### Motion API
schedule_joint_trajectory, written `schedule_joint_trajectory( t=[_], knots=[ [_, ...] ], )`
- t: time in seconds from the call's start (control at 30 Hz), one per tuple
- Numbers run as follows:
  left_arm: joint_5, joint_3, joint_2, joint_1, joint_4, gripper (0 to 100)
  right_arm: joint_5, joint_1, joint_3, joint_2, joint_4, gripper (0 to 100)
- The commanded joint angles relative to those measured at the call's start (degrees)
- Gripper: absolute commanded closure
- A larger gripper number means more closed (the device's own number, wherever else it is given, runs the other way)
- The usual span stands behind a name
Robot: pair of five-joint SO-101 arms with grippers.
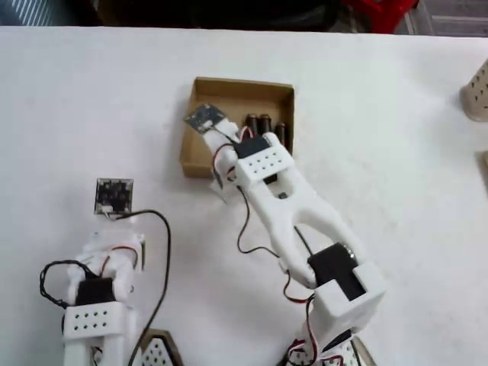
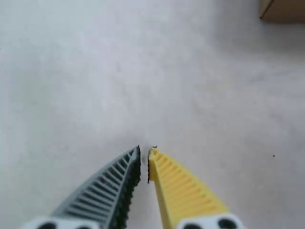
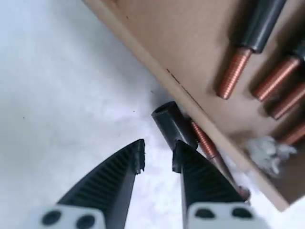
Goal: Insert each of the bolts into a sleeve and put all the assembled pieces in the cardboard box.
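My right jaws hang low over the white surface (image 3: 57, 95), just outside the cardboard box (image 3: 190, 43), at the wall that faces my arms. They stand narrowly apart and hold nothing. A black sleeve (image 3: 170, 123) lies on the surface close along that wall, its hollow end in view. The tip of one black finger (image 3: 202, 183) overlaps its other end, so the sleeve is beside the gap, not in it. A copper bolt (image 3: 206, 142) shows between the sleeve and the wall, its thread running back past the same finger. I cannot tell whether it sits inside the sleeve or only next to it.

Inside the box lie several finished pieces (image 3: 259, 24), dark sleeves with copper thread sticking out, side by side toward one side of the box. A small white tuft (image 3: 267, 152) rests on the box floor near them.

From above, my right arm (image 1: 297, 206) stretches to the box's near edge, while my left arm (image 1: 95, 305) sits well apart from it. My left jaws are closed tip to tip, grey finger (image 2: 107, 193) against yellow finger (image 2: 183, 193), over bare surface, with a box corner (image 2: 283, 9) far off.
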Motion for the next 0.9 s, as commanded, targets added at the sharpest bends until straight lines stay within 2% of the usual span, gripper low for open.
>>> schedule_joint_trajectory(
  t=[0.0, 0.17, 0.4, 0.73, 0.87],
  knots=[
    [-0.53, -2.46, -0.84, 0.84, 0.09, 93, 6.95, 0.57, -2.37, -0.75, -0.92, 91.7],
    [-0.53, -2.46, -0.84, 0.75, 0.18, 93, 13.98, 1.27, -2.37, 4.18, -4.00, 91.7],
    [-0.53, -2.46, -0.84, 0.75, 0.09, 93, 14.86, 3.82, -2.37, 8.22, -8.04, 91.6],
    [-0.53, -2.46, -0.84, 0.75, 0.00, 93, 19.16, 1.63, -2.29, 10.42, -3.82, 91.3],
    [-0.53, -2.46, -0.84, 0.75, 0.00, 93, 19.25, 0.40, -2.29, 10.51, -2.86, 84.6]
  ],
)
